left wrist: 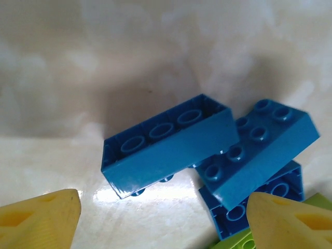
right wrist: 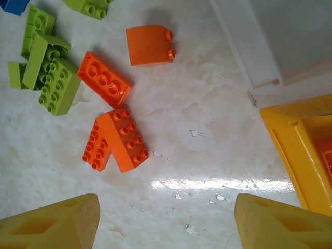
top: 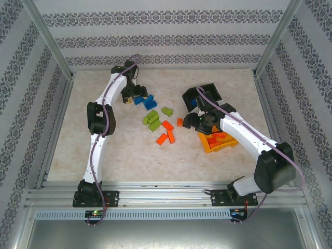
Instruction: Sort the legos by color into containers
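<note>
Now our left gripper stands wide open at the blue legos, bunched toward the table's far edge, nothing between its fingers. Our right gripper gapes empty over bare marble between the orange legos and the orange-yellow bin's rim, the white bin just beyond. We've got open room along the near edge.

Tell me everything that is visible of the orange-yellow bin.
The orange-yellow bin is a small open-top rectangular box of glossy plastic with a thick rim. It stands on the table, right of the loose bricks, turned a little askew. The right arm passes over its far side. Several orange-red bricks lie inside. The white bin is close beside it; whether they touch I cannot tell.
</note>
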### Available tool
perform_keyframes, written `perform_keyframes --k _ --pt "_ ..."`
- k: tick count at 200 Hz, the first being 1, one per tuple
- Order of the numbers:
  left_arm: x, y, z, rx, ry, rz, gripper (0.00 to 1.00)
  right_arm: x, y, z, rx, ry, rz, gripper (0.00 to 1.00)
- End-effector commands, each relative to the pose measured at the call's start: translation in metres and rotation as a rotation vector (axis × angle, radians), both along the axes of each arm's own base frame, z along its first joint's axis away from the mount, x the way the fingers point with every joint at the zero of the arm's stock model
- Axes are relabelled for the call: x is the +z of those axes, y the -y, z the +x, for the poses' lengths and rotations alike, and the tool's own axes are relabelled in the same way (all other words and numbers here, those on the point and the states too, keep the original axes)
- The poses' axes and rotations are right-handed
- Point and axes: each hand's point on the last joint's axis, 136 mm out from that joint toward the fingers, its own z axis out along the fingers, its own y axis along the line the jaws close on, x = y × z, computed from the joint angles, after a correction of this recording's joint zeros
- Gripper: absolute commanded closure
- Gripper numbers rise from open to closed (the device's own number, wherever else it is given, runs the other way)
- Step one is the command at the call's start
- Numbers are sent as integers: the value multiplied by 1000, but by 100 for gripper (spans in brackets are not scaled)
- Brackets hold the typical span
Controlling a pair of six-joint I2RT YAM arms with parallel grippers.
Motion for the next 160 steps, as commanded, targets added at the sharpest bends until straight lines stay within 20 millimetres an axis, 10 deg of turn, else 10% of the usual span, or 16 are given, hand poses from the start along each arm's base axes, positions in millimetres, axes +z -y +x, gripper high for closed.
perform_keyframes --k 1,160 --pt "-4 -2 -4 42 -35 20 16 5 0 3 26 0 -6 30" --pt "-37 4 16 329 -63 -57 16 -3 4 8 72 -18 3 28"
